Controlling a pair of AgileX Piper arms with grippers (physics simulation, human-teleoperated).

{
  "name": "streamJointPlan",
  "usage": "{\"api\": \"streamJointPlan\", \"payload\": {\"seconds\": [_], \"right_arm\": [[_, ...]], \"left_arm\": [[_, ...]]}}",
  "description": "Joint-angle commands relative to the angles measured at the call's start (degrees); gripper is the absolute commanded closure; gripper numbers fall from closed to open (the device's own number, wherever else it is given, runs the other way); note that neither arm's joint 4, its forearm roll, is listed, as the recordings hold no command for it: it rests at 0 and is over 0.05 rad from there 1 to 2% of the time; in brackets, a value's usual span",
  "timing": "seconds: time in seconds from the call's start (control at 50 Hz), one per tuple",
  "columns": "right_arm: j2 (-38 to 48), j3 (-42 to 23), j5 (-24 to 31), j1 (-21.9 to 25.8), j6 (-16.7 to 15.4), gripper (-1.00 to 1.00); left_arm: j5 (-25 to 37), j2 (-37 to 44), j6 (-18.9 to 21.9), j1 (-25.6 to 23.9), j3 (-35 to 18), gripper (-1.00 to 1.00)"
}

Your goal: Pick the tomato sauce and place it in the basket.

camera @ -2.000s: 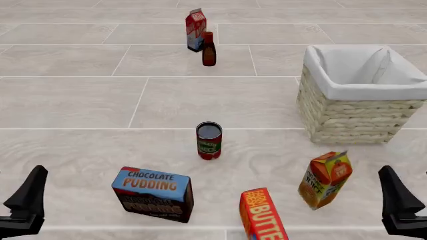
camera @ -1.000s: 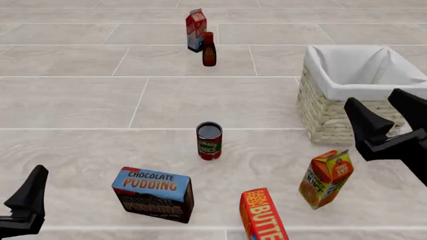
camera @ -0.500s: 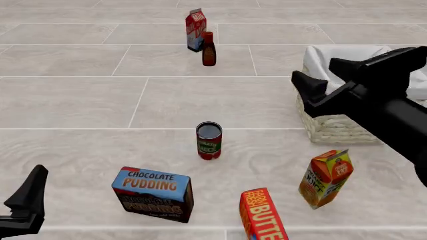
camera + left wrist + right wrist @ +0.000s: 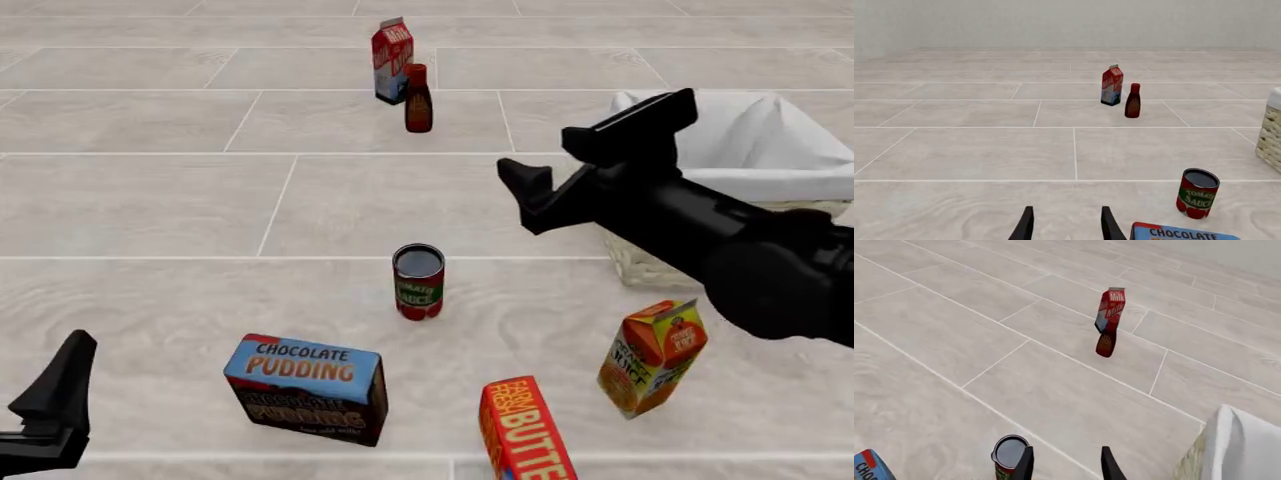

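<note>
heads up, your right gripper [image 4: 587, 165] hangs fingers apart, high and off toward the right edge from the tomato sauce [image 4: 418, 279] mid-table, so dropping crooked could tip the can

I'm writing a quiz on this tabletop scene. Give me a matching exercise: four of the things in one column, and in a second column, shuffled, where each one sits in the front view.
Things:
1. tomato sauce
2. basket
3. milk carton
4. chocolate pudding box

Places:
A. far end of the table, just behind the dark bottle
B. near edge, left of the butter box
C. right side, partly hidden by the right gripper and its arm
D. upright near the middle of the table

Pairs: 1-D, 2-C, 3-A, 4-B
</note>
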Motion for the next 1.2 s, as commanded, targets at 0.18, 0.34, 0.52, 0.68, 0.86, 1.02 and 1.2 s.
{"api": "streamJointPlan", "payload": {"seconds": [0.18, 0.34, 0.52, 0.68, 0.86, 1.02, 1.2], "right_arm": [[8.28, -3.71, -0.99, 4.83, -0.02, -1.00], [10.69, -4.73, -1.15, 6.26, 0.27, -1.00], [13.79, -5.65, -1.85, 7.73, 0.54, -1.00], [16.77, -6.14, -2.87, 8.16, 1.01, -1.00], [19.34, -6.09, -3.73, 8.18, 1.39, -1.00], [20.95, -6.18, -4.09, 8.72, 1.15, -1.00], [22.49, -6.28, -4.44, 9.25, 1.20, -1.00]], "left_arm": [[0.00, 0.00, 0.00, 0.00, 0.00, -1.00], [0.00, 0.00, 0.00, 0.00, 0.00, -1.00], [0.00, 0.00, 0.00, 0.00, 0.00, -1.00], [0.00, 0.00, 0.00, 0.00, 0.00, -1.00], [0.00, 0.00, 0.00, 0.00, 0.00, -1.00], [0.00, 0.00, 0.00, 0.00, 0.00, -1.00], [0.00, 0.00, 0.00, 0.00, 0.00, -1.00]]}}
